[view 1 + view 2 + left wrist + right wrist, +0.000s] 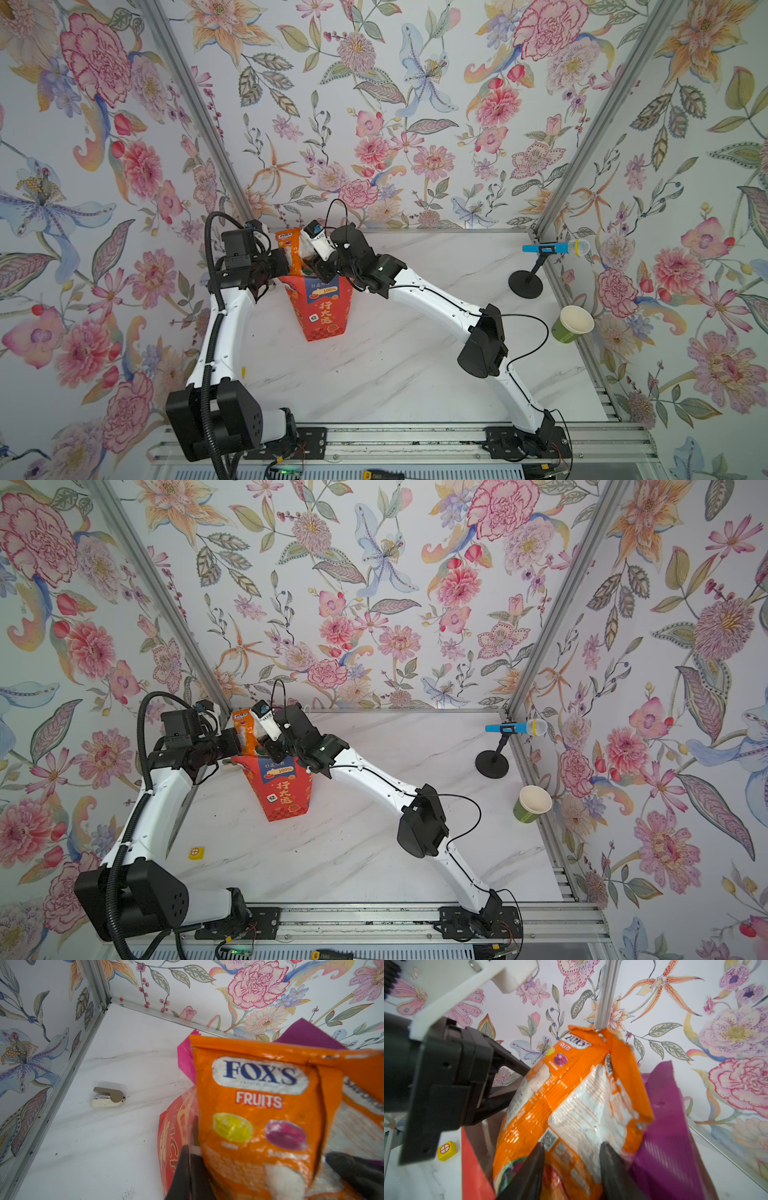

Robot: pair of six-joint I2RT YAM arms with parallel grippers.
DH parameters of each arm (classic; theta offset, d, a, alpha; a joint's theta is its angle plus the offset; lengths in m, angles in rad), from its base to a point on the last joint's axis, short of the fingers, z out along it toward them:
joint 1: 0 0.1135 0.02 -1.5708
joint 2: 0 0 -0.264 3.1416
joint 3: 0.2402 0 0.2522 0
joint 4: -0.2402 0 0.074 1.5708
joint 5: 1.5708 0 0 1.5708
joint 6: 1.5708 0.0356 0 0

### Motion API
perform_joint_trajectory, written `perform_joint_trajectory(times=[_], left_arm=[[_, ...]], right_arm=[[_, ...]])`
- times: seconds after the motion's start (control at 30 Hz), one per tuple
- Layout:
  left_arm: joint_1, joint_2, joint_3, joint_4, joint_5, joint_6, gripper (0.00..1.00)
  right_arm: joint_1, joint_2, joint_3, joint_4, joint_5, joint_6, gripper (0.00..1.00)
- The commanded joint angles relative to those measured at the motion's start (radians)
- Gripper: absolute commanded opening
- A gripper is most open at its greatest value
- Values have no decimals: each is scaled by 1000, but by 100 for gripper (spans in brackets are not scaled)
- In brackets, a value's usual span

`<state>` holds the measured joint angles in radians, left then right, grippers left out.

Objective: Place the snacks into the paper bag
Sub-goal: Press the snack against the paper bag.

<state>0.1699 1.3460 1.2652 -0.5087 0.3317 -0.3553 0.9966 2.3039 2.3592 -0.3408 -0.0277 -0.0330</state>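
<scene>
1. Black fingers (529, 1172) of the right gripper (572, 1146) fill the near edge of the right wrist view. They are parted, one on each side of the lower end of the orange packet (571, 1095). Whether they pinch it or merely flank it cannot be told.
2. Orange packet: upright, with its lower end inside the mouth of the bag (322, 307) and its upper half above the rim in both top views. A purple packet (670, 1126) stands just beside it, also poking out.
3. Left gripper (190, 1153): closed on the bag's rim, on the side nearest the left arm, holding the mouth open.
4. Bag: red and tall, standing on the table (415, 353) towards the back left corner, between the two grippers.
5. Step in hand, as I judge it: seating the orange packet. It looks only partly in, so a plain drop may leave it perched on whatever lies below.
6. To do it well:
   - Press the packet straight down rather than against the purple one, which could jam it.
   - Lift the right gripper out vertically, clear of the rim and the packet's top.
   - Release the left clamp last, since the tall bag could tip without it.
</scene>
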Motion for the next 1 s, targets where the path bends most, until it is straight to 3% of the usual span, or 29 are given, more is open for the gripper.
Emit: perform_joint_trajectory(times=[0.0,0.23,0.43,0.67,0.97], left_arm=[[2,-58,21,93,24,21,3],[2,-57,20,95,30,16,3],[2,-56,17,96,35,13,3],[3,-56,9,100,35,16,3],[3,-59,7,105,37,18,3]], right_arm=[[-10,-80,-69,-130,-39,-21,47],[-3,-130,-137,-157,-29,-25,44],[3,-45,-33,-214,-20,-21,43],[3,41,94,-251,160,4,41],[18,113,120,-305,242,-64,41]])
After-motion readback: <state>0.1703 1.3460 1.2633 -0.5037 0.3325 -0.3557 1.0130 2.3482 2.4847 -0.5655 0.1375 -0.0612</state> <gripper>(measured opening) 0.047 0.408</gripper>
